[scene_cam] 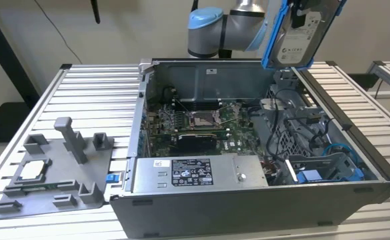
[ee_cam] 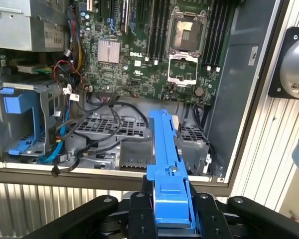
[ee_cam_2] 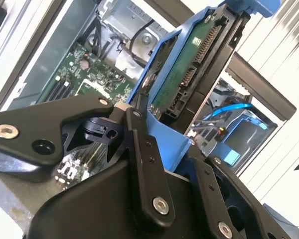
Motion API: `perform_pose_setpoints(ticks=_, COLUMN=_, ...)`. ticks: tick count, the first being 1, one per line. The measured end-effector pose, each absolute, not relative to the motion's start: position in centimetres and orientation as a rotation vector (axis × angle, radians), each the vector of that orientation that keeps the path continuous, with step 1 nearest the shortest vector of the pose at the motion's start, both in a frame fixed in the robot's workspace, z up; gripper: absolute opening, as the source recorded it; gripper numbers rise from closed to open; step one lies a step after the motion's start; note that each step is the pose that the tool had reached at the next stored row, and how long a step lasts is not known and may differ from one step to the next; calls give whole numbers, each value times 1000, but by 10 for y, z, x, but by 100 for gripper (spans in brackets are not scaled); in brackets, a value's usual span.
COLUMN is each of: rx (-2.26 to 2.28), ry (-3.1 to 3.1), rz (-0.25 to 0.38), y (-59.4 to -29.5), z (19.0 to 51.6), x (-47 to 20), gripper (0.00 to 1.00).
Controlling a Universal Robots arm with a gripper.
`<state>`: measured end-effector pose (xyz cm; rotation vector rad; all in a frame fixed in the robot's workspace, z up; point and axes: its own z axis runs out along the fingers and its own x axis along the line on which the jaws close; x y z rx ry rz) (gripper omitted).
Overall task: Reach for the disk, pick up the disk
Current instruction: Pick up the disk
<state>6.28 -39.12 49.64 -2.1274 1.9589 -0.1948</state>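
Observation:
The disk (scene_cam: 300, 39), a silver-grey drive with a white label in a bright blue bracket, hangs upright in the air above the back right corner of the open computer case (scene_cam: 248, 210). My gripper (ee_cam: 170, 201) is shut on it: black fingers (ee_cam: 138, 211) clamp the blue bracket edge (ee_cam: 165, 149) from both sides. The second wrist view shows the disk's green circuit-board side (ee_cam_2: 187, 74) rising from between the black fingers (ee_cam_2: 139, 144). The disk touches nothing in the case.
Below lie the motherboard (scene_cam: 195, 122) with its CPU socket (ee_cam: 183, 69), loose cables and a metal drive cage (ee_cam: 109, 134). A blue caddy (scene_cam: 328, 172) sits in the case's front right bay. On the slatted table (scene_cam: 94, 95), a grey fixture (scene_cam: 54, 170) holds a square chip (scene_cam: 33, 171).

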Motion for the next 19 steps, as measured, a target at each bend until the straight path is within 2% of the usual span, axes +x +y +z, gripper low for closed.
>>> perform_pose_setpoints(ticks=9, rx=-2126, ry=1959, rz=-196, y=-391, z=496, x=64, gripper=0)
perform_pose_setpoints(ticks=19, rx=-2084, ry=1992, rz=-228, y=-393, z=496, x=64, gripper=0)
